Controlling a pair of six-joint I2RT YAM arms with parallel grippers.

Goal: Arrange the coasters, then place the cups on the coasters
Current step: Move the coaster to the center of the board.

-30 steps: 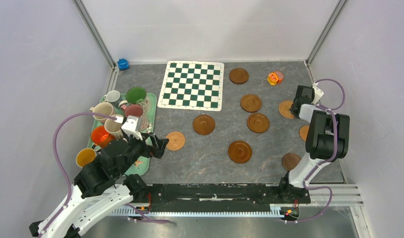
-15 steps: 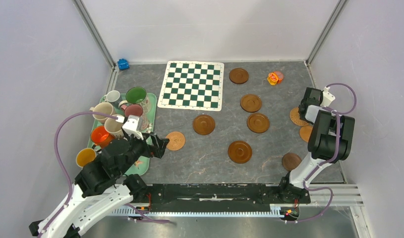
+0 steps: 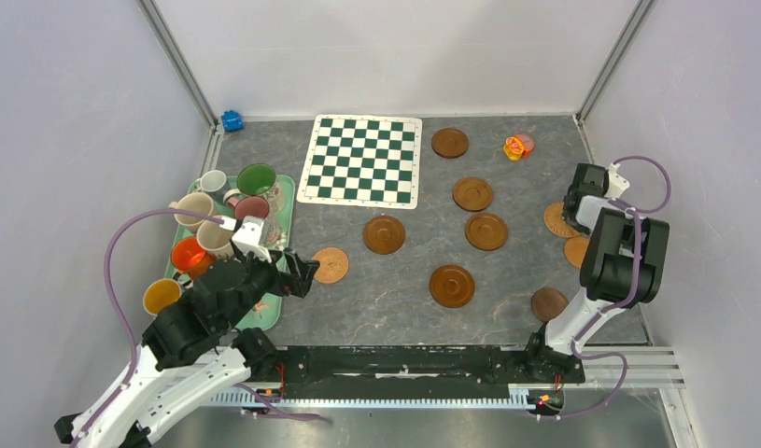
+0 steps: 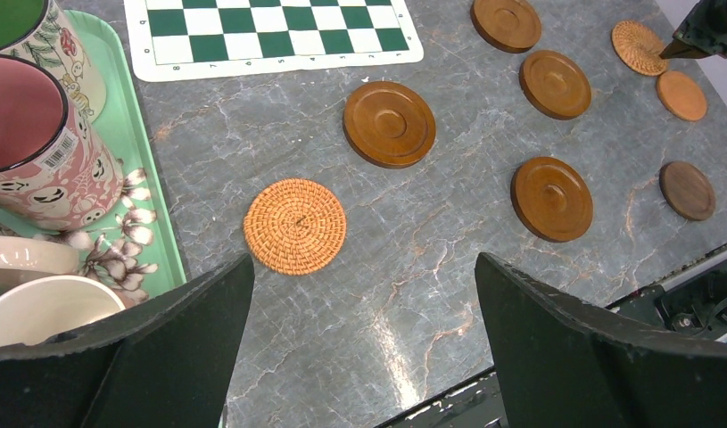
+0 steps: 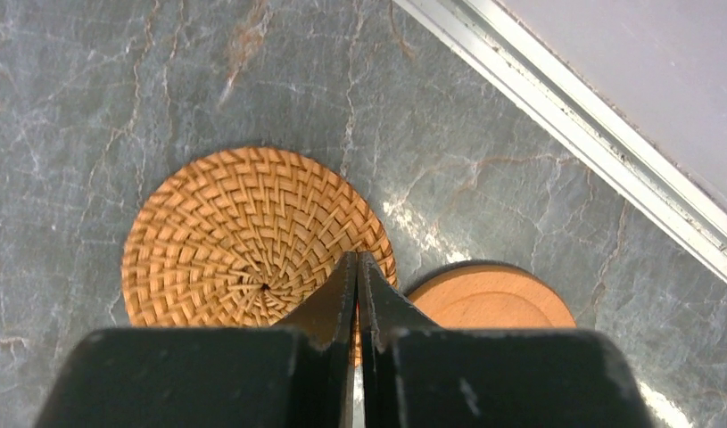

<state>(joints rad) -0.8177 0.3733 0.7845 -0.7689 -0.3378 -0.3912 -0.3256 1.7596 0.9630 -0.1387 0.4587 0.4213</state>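
Several dark wooden coasters (image 3: 472, 193) lie spread over the middle and right of the table. One woven coaster (image 4: 295, 225) lies just ahead of my left gripper (image 4: 364, 267), which is open and empty beside the tray. My right gripper (image 5: 357, 259) is shut, its tips over the near-right rim of a second woven coaster (image 5: 252, 236). This coaster lies next to a pale wooden coaster (image 5: 493, 299). The cups (image 3: 194, 207) stand crowded on the mint tray at the left, among them a pink-lined one (image 4: 25, 116) and an orange one (image 3: 189, 253).
The mint-green tray (image 4: 132, 143) lies along the left wall. A green-and-white chequered mat (image 3: 362, 159) lies at the back, with an orange toy (image 3: 518, 147) at the back right and a small blue object (image 3: 232, 120) in the back left corner. A metal rail (image 5: 565, 107) runs close to my right gripper.
My right arm moved right and nearer, and the woven coaster under its tips slid with it toward the right edge. It is moving now. The left arm has not moved.
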